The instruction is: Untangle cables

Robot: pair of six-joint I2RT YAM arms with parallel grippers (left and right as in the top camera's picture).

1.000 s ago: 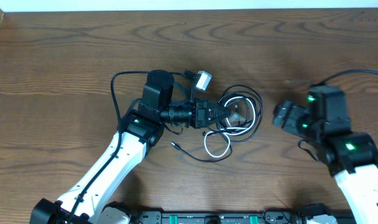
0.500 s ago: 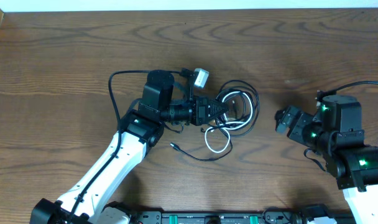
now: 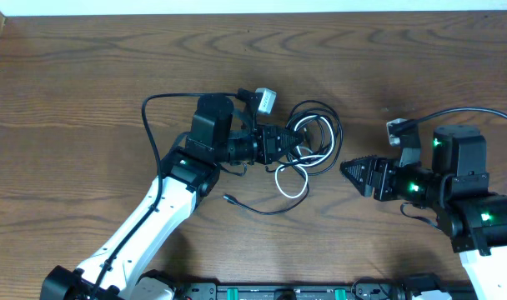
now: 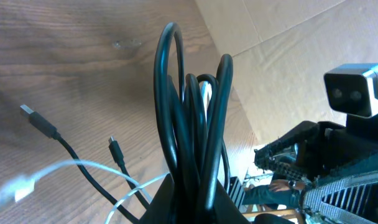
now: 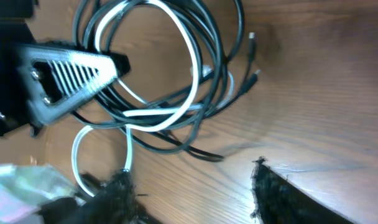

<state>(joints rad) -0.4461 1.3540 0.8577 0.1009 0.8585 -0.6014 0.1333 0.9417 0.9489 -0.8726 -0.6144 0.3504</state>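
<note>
Black and white cables (image 5: pixel 170 112) on brown wood-grain table (image 3: pixel 87 100).

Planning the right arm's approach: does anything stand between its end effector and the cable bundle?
Nothing visible does. Only bare table lies between the right end effector, whose jaws are apart, and the cables. The left end effector clamps the bundle from the opposite side, out of that path.

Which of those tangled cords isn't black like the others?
The white cable. It is the only pale cord, threaded through the bundle of black cables, with one loop trailing out of the tangle.
</note>
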